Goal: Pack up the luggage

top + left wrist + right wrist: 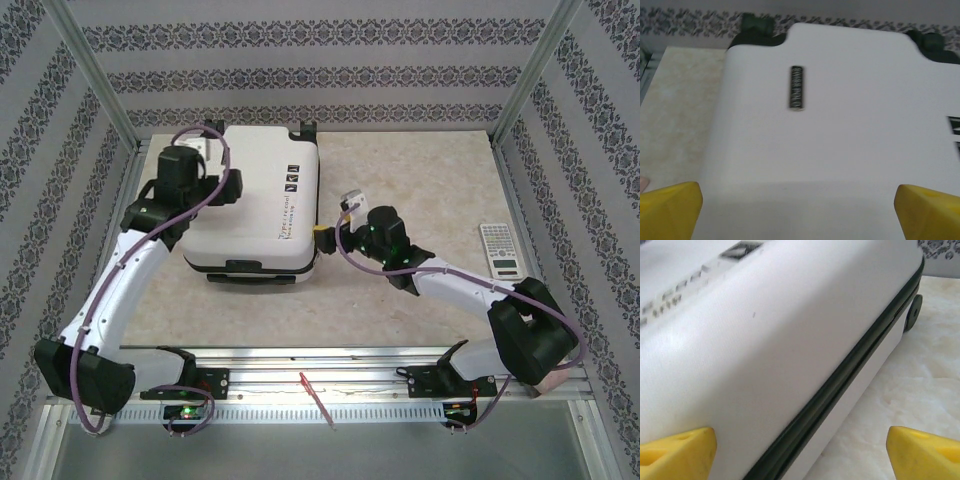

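Item: luggage (255,200), white hard shell, closed, lying flat on the table (420,180) at its left rear part, black wheels toward the back wall.

Top view: whole case outline, small black logos along its right half, black handle at its near edge. Left gripper (205,150) sits over the case's left rear corner; right gripper (332,228) is just beside the case's right edge, well above the table. Grey keypad device (498,250) lies well apart at the table's right side. Thin red object (318,398) lies across the metal rail at the near edge.

Left wrist view: top face of the shell from close above, with a small dark name plate (796,87) and two black wheels (754,24) at the far end; bare table to the left.

Right wrist view: side of the case, with the black seam band (840,385) running between the two shell halves and one wheel at the far corner.

Pincers: left pair spread wide, yellow fingertips (667,210) at either edge of the frame over the shell, holding nothing. Right pair likewise wide, one yellow fingertip (675,452) before the shell's side, the other over bare table, holding nothing. Contact with the shell cannot be told for either.
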Available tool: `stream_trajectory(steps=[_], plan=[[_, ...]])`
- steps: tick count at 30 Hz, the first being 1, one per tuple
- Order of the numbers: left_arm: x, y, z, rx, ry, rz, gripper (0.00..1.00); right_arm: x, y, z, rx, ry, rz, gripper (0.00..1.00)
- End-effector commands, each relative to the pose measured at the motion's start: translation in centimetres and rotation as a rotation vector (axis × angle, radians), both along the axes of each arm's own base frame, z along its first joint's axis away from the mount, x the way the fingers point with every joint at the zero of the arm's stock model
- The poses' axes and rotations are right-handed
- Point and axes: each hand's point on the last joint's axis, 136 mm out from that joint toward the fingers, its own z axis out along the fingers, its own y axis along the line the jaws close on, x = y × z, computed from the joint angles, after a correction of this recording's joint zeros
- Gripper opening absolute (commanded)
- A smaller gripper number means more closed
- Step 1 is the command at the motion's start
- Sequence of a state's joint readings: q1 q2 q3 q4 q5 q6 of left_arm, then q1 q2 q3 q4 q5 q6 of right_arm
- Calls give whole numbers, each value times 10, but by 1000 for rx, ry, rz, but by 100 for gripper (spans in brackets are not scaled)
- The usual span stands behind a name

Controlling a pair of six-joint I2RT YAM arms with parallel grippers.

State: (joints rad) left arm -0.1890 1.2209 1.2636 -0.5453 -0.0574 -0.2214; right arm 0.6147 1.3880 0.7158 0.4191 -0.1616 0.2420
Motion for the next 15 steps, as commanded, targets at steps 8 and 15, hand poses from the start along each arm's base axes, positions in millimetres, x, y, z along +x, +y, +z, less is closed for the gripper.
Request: stream_trajectory(steps=[8,15], plan=[[2,29,-32,-174,51,22,90,27,42,68,233,22,107,92],[-2,33,-57,-180,110,27,88,35,62,56,256,91,166,92]])
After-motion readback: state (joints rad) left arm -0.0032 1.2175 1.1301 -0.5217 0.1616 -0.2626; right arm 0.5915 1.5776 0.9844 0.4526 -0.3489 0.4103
